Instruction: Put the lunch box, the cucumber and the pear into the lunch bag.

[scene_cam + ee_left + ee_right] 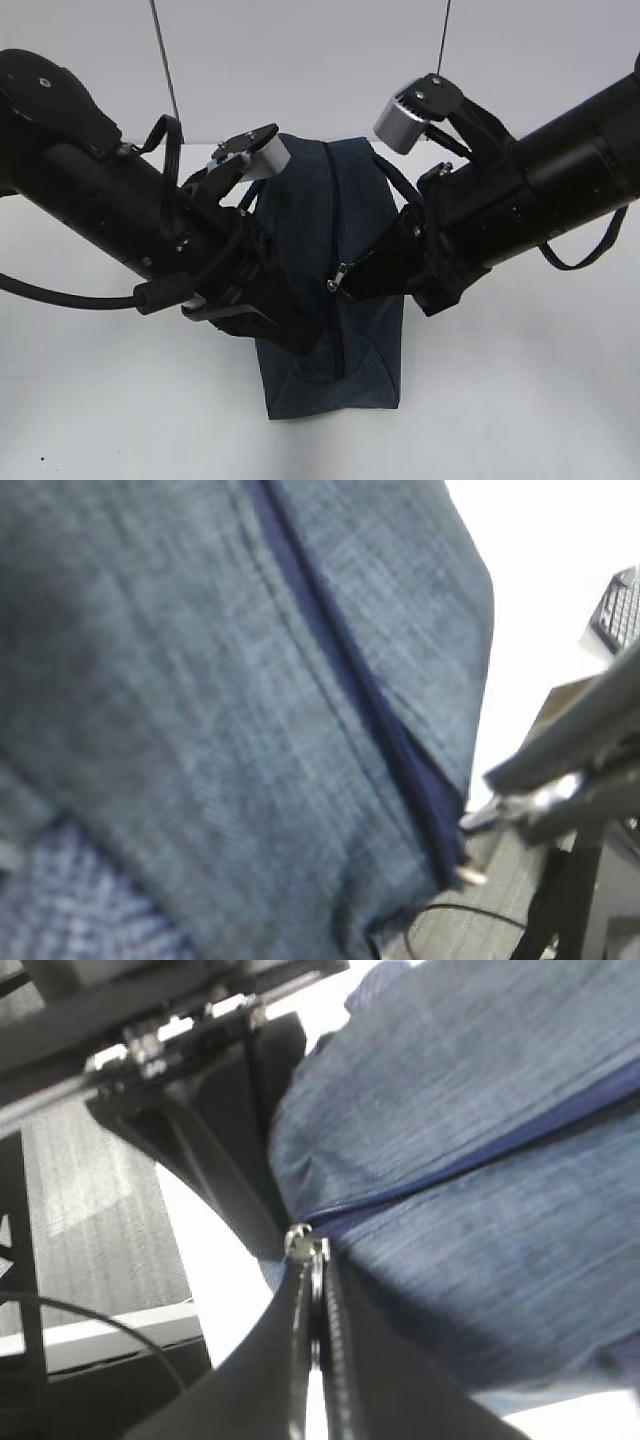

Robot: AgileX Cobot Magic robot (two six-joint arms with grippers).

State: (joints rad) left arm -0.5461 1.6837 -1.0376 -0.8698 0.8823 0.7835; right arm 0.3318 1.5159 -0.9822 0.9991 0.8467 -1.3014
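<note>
The dark navy lunch bag [325, 220] stands in the middle of the white table, its zipper line [335, 330] running down the front. My right gripper [342, 277] is shut on the metal zipper pull [304, 1241], with the black fingers [375, 1360] pressed together around it. My left gripper [288, 328] presses into the bag's left side. Blue fabric [200, 700] fills the left wrist view and hides the jaws. The lunch box, the cucumber and the pear are out of view.
The white table [520, 400] spreads around the bag. Padded handles [395, 180] hang at the bag's top. Two thin vertical rods [165, 60] rise at the back. A black cable [60, 295] trails from the left arm.
</note>
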